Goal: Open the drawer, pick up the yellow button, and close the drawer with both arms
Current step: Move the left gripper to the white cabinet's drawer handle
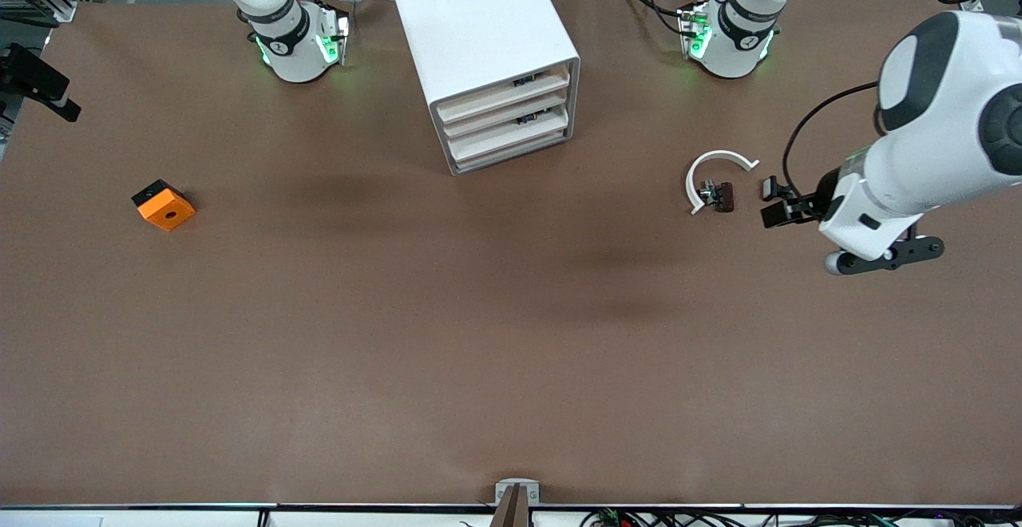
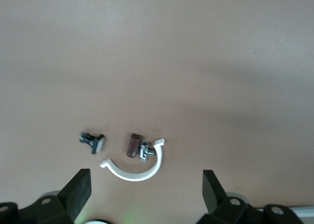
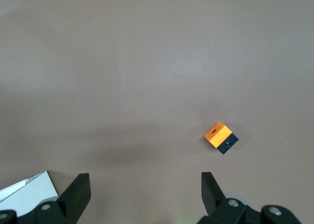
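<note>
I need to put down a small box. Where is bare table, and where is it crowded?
Free: the wide brown stretch nearer the front camera than the cabinet, between the orange block and the white ring. Crowded: around that ring, where small parts lie beside the open left gripper.

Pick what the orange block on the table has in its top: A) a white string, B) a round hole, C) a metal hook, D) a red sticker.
B: the orange block shows a small dark round hole in the middle of its top face, seen in the right wrist view too.
</note>
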Motion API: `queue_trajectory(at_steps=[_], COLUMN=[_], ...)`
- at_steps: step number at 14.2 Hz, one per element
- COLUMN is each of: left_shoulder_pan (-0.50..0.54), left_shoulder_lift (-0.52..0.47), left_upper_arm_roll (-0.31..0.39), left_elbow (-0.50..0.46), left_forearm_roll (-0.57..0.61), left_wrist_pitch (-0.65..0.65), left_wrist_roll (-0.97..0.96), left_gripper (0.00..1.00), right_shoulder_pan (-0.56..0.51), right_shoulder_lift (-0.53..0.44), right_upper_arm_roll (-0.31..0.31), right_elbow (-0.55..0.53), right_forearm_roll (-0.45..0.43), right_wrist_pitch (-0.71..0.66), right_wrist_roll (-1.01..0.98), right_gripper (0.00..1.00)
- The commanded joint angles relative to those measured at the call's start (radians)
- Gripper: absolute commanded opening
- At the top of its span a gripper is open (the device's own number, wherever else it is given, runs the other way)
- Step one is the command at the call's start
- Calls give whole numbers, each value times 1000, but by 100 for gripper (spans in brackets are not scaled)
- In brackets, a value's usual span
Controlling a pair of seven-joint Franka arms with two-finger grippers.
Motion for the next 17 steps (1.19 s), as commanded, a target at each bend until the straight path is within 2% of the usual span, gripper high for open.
queue_trajectory(at_steps=[1, 7, 10, 12, 14, 17], left_shoulder_pan=[-56, -205, -228, -254, -276, -276], left_shoulder_lift=[38, 122, 165, 196, 234, 277], left_upper_arm_roll=[-4, -6, -6, -4, -4, -4], left_elbow=[25, 28, 31, 32, 51, 81], left_forearm_roll=[-3, -28, -100, -107, -109, -159], left_wrist_pitch=[-18, -8, -7, -7, -7, -7], left_wrist_roll=[-192, -713, -884, -987, -1095, -1267], left_gripper=[100, 100, 100, 100, 100, 100], right_shoulder_pan=[-5, -10, -5, -10, -8, 4], right_shoulder_lift=[-2, 4, 58, 81, 154, 162], right_upper_arm_roll=[-1, -4, -3, -3, -3, -1], right_elbow=[13, 13, 14, 13, 43, 51], right_forearm_roll=[1, 1, -9, -1, -12, -13], right_wrist_pitch=[-2, -3, -5, 10, 10, 17], right_wrist_roll=[3, 8, 1, -1, -6, -9], right_gripper=[100, 100, 100, 100, 100, 100])
